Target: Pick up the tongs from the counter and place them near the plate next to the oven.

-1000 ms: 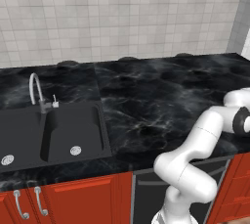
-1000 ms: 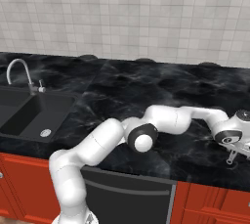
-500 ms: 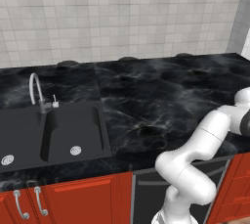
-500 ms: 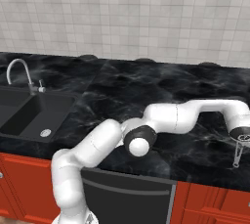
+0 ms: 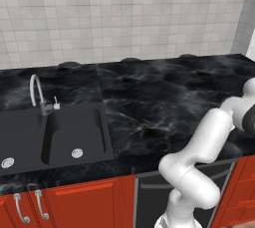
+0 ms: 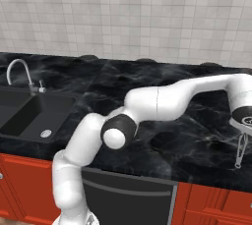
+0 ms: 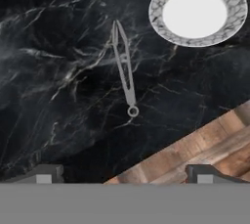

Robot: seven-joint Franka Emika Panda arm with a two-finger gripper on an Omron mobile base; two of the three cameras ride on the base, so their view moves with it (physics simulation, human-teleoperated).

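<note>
- The slim grey metal tongs (image 7: 124,68) lie flat on the glossy black marble counter (image 7: 58,71), free of any grip; in the right base view they (image 6: 239,151) show as a thin pale sliver near the counter's front edge at far right.
- Their two thin arms run almost side by side, meeting in a narrow point at one end; the other end carries a small round ring.
- In the hand view the pointed end aims up the picture and the ring end lies toward the counter's edge, with brown wood-look floor (image 7: 195,154) showing past it.
- A round plate with a white centre and a grey crackle-patterned rim (image 7: 197,11) sits near the tongs, up and to the right of the pointed end, not touching it.
- The two-finger gripper (image 7: 124,174) hovers above the tongs, its dark fingertips (image 7: 44,174) spread wide and holding nothing.
- In the right base view the white hand (image 6: 243,113) hangs just over the tongs.
- Far along the counter stand the matte black sink basin (image 5: 74,135) and the curved silver faucet (image 5: 36,91).
</note>
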